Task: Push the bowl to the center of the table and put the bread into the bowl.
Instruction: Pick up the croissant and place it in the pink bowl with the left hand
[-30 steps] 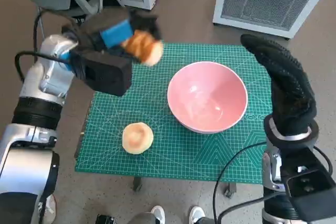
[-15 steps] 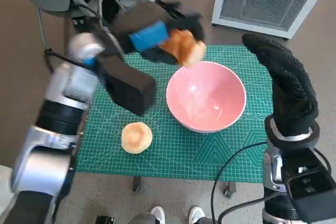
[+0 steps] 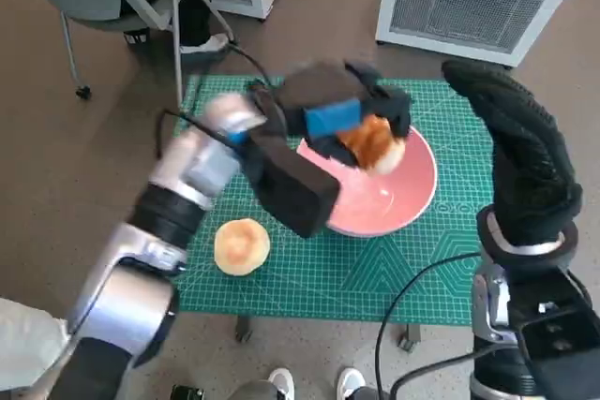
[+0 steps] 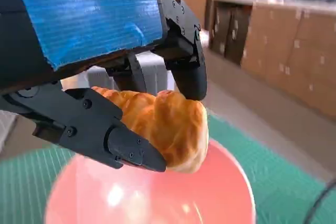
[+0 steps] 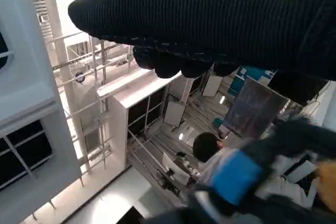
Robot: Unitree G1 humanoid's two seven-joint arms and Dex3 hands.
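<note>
step: drop bread | left hand grips croissant above pink bowl, frame centre; lower, then release | right hand empty, fingers straight

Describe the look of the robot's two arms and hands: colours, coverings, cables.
The left hand is black jointed plastic with bright blue tape across its back; its forearm is silver-white with black ribbed bands, a boxy black housing and thin black cables. The right hand wears a black knitted glove above a silver-ringed wrist, with black cables looping beside it.
</note>
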